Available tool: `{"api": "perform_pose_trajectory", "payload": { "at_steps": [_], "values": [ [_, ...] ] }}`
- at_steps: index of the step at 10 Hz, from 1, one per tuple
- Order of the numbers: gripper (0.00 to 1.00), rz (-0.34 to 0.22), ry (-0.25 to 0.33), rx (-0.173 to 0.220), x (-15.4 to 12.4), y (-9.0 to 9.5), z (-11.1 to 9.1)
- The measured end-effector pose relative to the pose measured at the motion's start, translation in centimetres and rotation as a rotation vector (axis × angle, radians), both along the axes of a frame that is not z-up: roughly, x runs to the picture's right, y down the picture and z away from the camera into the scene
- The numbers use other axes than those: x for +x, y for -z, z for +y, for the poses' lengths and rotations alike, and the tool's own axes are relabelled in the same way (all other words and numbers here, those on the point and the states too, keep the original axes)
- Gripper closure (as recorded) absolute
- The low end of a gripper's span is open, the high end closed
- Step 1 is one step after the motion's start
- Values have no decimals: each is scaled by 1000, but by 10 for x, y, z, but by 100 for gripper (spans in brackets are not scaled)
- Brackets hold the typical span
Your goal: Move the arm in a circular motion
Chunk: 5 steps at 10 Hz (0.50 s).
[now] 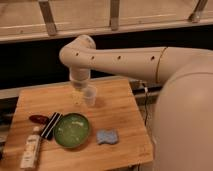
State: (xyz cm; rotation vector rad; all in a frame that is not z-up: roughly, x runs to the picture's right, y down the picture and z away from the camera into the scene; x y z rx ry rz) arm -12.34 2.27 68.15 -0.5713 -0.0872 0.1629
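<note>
Arm [125, 62] first: from my console I see the cream-beige tube reaching in from the right side and running leftward above the wooden table [120, 107], with a row of small dark holes along it. Its rounded elbow sits high over the table's back edge, and from there a short cylindrical section drops straight down. The gripper [77, 95] hangs at the bottom of that section, over the back part of the table and just left of the clear plastic cup [90, 95]. I cannot tell whether it is clenched or released, and I cannot tell whether it touches the cup or only sits beside it.

I'll place the rest by the green bowl [71, 130], which sits on the table nearer the front edge than the cup. The cup stands upright behind the bowl, slightly to its right. A blue sponge [107, 136] lies just right of the bowl. A black oblong item [50, 125] lies just left of the bowl, tilted, and a dark red object [38, 119] sits left of that. A white bottle [31, 150] lies on its side further left and nearer the front corner.
</note>
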Motion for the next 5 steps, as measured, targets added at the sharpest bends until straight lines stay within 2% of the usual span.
{"api": "perform_pose_trajectory", "payload": {
  "at_steps": [1,3,5],
  "values": [
    [20,-8,-4,-4,-4,9,9],
    [20,7,-36,-19,9,19,27],
    [20,65,-100,-47,51,16,44]
  ]
}}
